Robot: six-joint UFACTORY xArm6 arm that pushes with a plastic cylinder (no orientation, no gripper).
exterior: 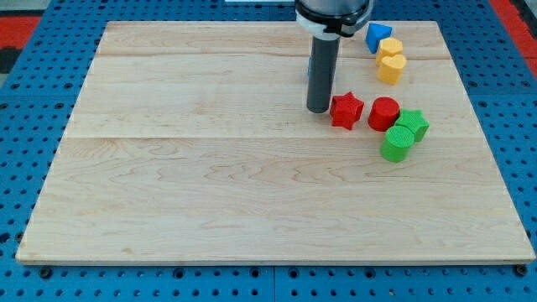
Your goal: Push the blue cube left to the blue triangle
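My tip (318, 111) rests on the wooden board (210, 184), right of centre in the upper half. A blue block, probably the cube (307, 69), is mostly hidden behind the rod; only a thin blue sliver shows at the rod's left edge. The blue triangle (377, 35) lies at the view's top right, to the right of the rod. A red star (346, 110) sits just right of my tip, very close to it or touching it.
A yellow block (390, 48) and a yellow heart (391, 69) lie just below the blue triangle. A red cylinder (383, 113), a green star (412, 123) and a green cylinder (397, 144) cluster right of the red star.
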